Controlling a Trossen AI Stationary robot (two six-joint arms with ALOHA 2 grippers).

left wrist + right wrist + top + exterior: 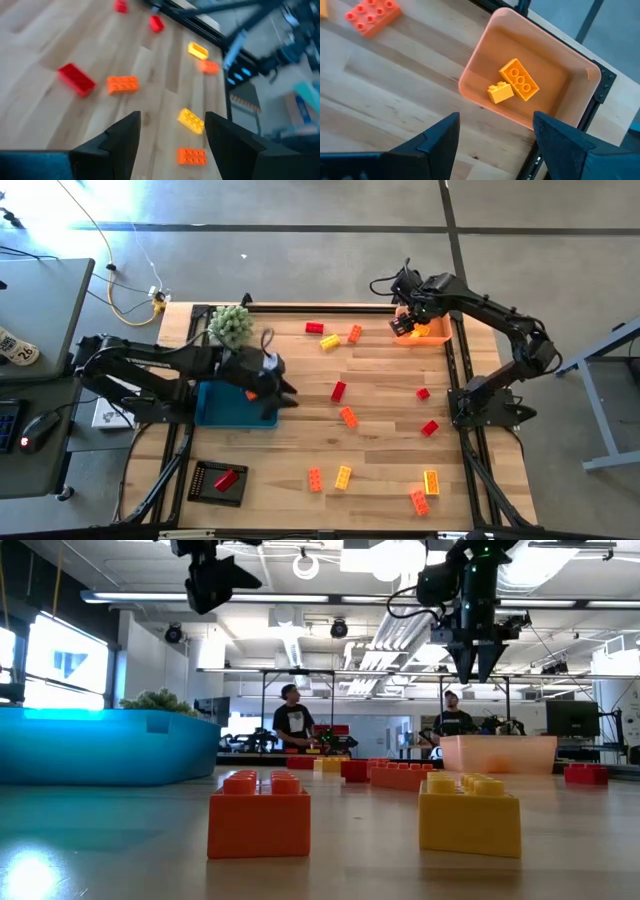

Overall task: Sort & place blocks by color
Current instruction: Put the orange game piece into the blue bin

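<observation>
Red, orange and yellow blocks lie scattered on the wooden table, among them a red one (338, 391) and an orange one (348, 416) near the middle. My left gripper (285, 390) hovers open and empty at the right edge of the blue tray (225, 405); its wrist view (172, 122) shows a red block (76, 79) and an orange block (122, 84) ahead. My right gripper (405, 326) hangs open and empty above the near-left rim of the orange tray (432, 333). That tray (485, 60) holds two yellow blocks (519, 80) (500, 92) on its floor.
A black tray (205, 485) at the near left holds a red block (227, 477). A fuzzy green plant (230, 325) stands at the far left behind the blue tray. Several blocks lie near the front edge, right of centre (343, 476). People stand beyond the table (293, 720).
</observation>
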